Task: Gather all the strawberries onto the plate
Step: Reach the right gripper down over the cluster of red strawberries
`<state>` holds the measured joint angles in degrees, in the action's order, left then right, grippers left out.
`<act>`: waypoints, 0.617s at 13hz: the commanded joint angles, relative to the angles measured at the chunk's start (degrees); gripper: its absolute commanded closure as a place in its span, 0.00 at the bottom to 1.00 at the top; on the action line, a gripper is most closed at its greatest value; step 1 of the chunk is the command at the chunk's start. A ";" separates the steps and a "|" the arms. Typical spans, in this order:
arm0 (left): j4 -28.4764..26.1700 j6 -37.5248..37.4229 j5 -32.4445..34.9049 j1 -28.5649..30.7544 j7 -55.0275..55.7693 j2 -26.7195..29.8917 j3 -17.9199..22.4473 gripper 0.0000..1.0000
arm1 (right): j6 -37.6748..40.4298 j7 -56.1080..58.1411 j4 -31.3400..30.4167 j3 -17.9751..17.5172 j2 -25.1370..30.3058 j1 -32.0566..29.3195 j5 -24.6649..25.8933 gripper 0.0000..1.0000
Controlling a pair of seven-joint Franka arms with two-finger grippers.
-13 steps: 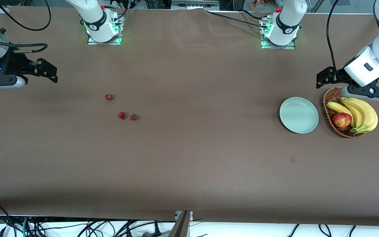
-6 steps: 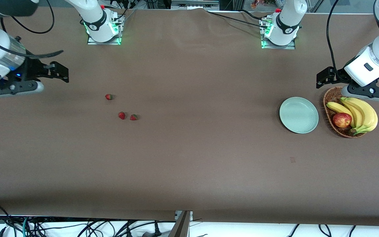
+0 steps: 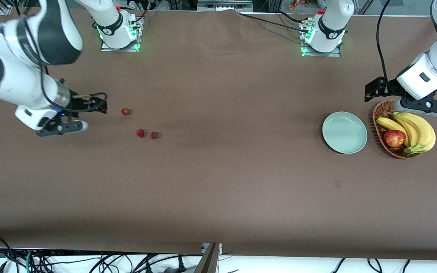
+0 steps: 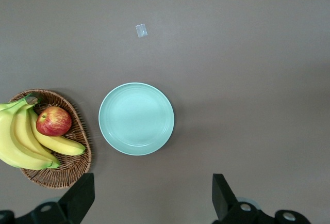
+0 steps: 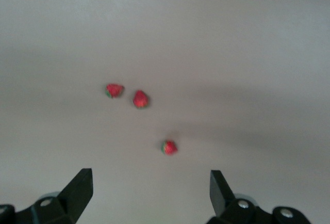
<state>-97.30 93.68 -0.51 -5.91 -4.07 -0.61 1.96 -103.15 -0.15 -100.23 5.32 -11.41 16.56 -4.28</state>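
Even, soft overhead light; faint shadows on the table. The right wrist view is blurred, strawberries soft-edged.

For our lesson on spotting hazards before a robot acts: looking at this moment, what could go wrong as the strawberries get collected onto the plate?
1. The strawberries are tiny; the open right gripper could nudge one away rather than grasp it.
2. Two berries lie close together, so grasping one may knock its neighbour.
3. The plate sits at the left arm's end of the table, beside the basket, under the waiting left gripper; carrying berries there risks drops or arms crowding.
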 commanded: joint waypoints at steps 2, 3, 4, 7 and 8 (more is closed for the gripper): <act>1.50 -0.34 -1.16 -0.24 -0.67 -0.80 0.32 0.00 | -12.74 -2.57 -4.53 -0.14 -6.76 3.81 -5.55 0.00; 1.50 -0.34 -1.07 -0.24 -0.67 -0.80 0.32 0.00 | -16.43 -3.18 -4.45 -0.14 -9.65 4.79 -6.61 0.01; 1.50 -0.34 -0.98 -0.24 -0.67 -0.88 0.32 0.00 | -19.34 -4.66 -4.53 -0.14 -12.03 5.14 -7.14 0.02; 1.50 -0.25 -0.98 -0.15 -0.67 -0.89 0.32 0.00 | -26.46 -8.00 -5.67 -0.23 -17.23 8.04 -7.59 0.02; 1.50 -0.25 -1.16 -0.15 -0.67 -0.89 0.32 0.00 | -28.57 -8.89 -6.72 -0.23 -17.76 9.09 -7.59 0.02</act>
<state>-97.25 93.68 -0.51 -5.92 -4.07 -0.76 1.96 -128.38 -7.12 -105.38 4.88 -28.70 23.96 -10.87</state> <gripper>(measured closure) 0.000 0.018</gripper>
